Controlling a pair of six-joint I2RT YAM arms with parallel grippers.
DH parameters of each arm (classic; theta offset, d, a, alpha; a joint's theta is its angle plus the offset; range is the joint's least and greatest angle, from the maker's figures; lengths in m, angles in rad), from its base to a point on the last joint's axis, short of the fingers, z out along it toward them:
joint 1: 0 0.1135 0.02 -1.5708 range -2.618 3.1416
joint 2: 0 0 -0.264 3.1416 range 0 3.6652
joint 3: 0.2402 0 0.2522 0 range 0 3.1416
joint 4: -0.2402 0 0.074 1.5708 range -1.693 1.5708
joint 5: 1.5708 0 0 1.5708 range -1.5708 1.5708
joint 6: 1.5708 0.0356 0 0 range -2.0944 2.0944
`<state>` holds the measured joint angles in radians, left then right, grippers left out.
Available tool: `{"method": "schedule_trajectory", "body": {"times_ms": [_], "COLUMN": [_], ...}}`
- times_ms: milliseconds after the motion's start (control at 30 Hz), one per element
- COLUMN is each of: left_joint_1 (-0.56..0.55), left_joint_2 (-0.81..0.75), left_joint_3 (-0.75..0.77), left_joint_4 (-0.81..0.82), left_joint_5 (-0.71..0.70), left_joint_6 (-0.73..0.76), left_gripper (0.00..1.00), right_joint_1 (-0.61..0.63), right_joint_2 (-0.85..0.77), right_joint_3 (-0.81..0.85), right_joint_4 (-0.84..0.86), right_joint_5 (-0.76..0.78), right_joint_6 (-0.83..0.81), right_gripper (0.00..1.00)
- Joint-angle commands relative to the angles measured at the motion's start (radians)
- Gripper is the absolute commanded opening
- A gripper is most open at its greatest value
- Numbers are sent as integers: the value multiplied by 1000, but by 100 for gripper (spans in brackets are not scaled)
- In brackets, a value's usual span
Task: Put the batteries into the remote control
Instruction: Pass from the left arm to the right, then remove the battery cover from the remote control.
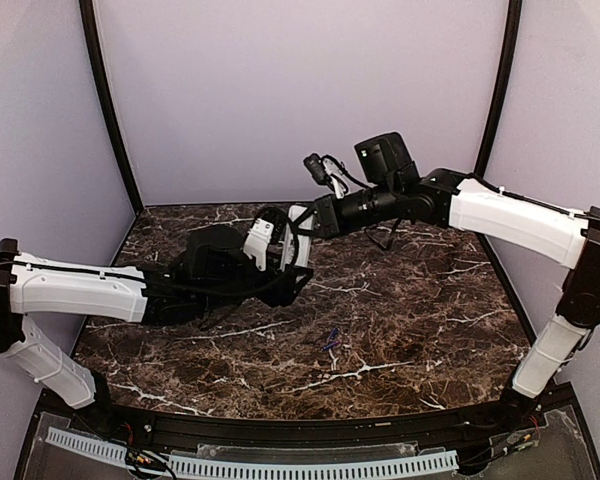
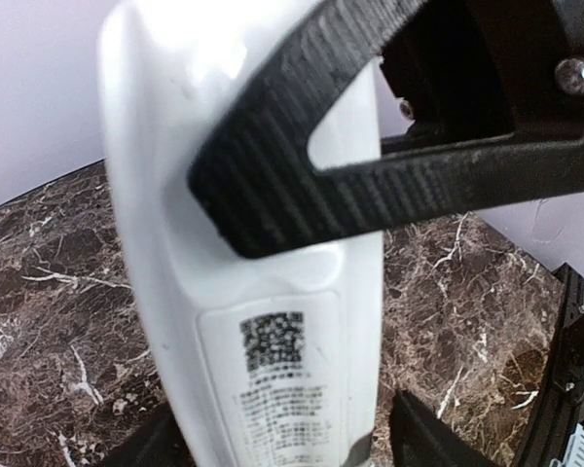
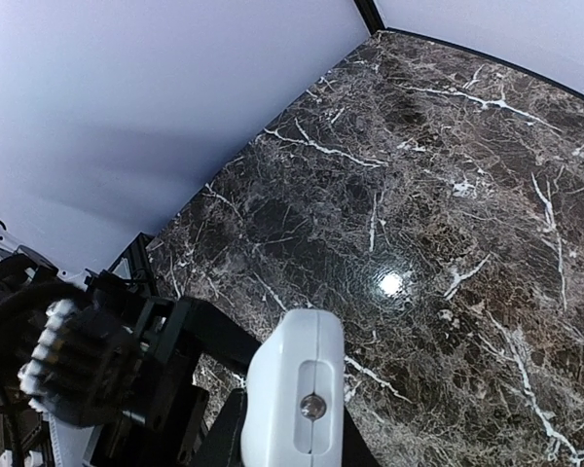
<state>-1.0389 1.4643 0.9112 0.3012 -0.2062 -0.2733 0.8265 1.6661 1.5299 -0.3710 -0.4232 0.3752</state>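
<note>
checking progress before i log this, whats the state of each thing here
remote control: held upright, labelled back showing, battery bay not visible
right gripper: shut on the remote control
left gripper: open, fingers on either side of the remote control's lower end
batteries: lying loose on the table, not loaded

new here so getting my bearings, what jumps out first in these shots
The white remote control held above mid-table where both arms meet, the right gripper shut on it. Small bluish-purple batteries lie on the dark marble table, nearer the arm bases.
</note>
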Motion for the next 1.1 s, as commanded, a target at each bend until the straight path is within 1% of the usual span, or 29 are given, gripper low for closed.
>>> {"method": "schedule_trajectory", "body": {"times_ms": [0, 100, 167, 267, 400, 500, 567, 667, 767, 800, 900, 967, 1067], "left_joint_1": [-6, -5, -5, -5, -5, -14, -27, -51, -91, -113, -151, -166, -170], "left_joint_2": [-115, -166, -208, -262, -277, -264, -254, -256, -251, -249, -221, -208, -196], "left_joint_3": [-33, -60, -88, -128, -152, -171, -191, -218, -237, -238, -226, -216, -200], "left_joint_4": [23, -16, -33, -59, -79, -78, -61, -19, 16, 19, 13, 15, 27], "left_joint_5": [15, 14, 0, 0, 37, 104, 138, 161, 135, 126, 73, 54, 41], "left_joint_6": [69, 125, 165, 251, 405, 569, 659, 740, 843, 893, 977, 1016, 1046], "left_gripper": [82, 93, 98, 99, 99, 91, 89, 87, 84, 83, 79, 74, 64], "right_joint_1": [-42, -90, -120, -153, -180, -187, -187, -188, -187, -187, -187, -187, -183], "right_joint_2": [-52, -77, -100, -121, -111, -85, -68, -43, -22, -15, 2, 7, 15], "right_joint_3": [-41, -77, -108, -147, -176, -181, -181, -179, -173, -171, -171, -171, -170], "right_joint_4": [25, 28, 36, 41, 43, 41, 36, 20, -9, -17, -32, -38, -43], "right_joint_5": [-63, -138, -188, -263, -382, -459, -492, -513, -513, -513, -510, -503, -492], "right_joint_6": [4, 4, 7, -2, 1, 2, 2, -6, -21, -26, -33, -35, -31], "right_gripper": [0, 0, 0, 0, 0, 0, 0, 0, 0, 0, 0, 0, 0]}}
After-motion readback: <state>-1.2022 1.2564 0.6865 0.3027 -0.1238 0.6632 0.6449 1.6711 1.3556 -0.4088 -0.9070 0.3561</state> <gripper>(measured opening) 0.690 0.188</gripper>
